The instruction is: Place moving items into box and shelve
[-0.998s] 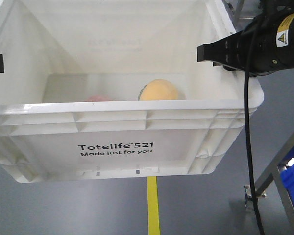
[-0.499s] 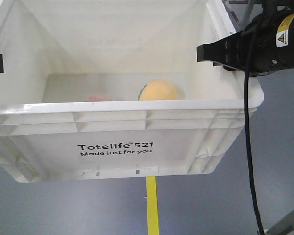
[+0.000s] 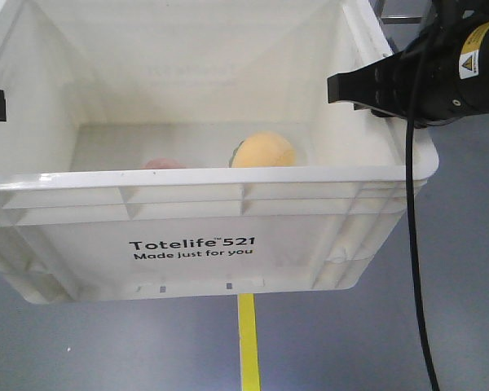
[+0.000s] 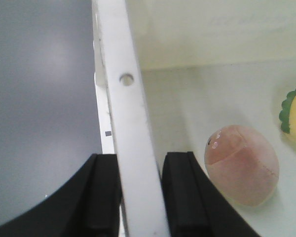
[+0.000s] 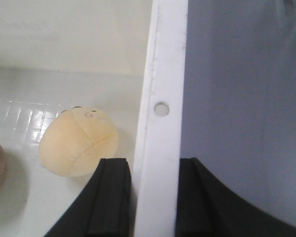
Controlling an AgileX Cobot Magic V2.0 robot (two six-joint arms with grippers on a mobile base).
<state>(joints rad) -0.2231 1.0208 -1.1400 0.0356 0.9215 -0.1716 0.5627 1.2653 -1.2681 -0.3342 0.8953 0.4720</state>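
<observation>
We hold the box (image 3: 310, 236) by its two side rims. The left gripper (image 4: 140, 195) pinches the left rim, one finger inside the wall and one outside, and the right gripper (image 5: 155, 197) pinches the right rim the same way. Both fruits lie on the box's bottom, apart from each other: the yellow fruit (image 3: 263, 151) is nearer the right wall, the pink fruit (image 4: 241, 164) toward the left. Under the box we see grey floor (image 3: 391, 342) with a yellow line (image 3: 248, 342).

Smooth, glossy white plastic box (image 3: 228, 181); soft, matte, stitched cloth-like yellow-orange fruit (image 5: 79, 143) and pinkish fruit (image 4: 241, 165)
</observation>
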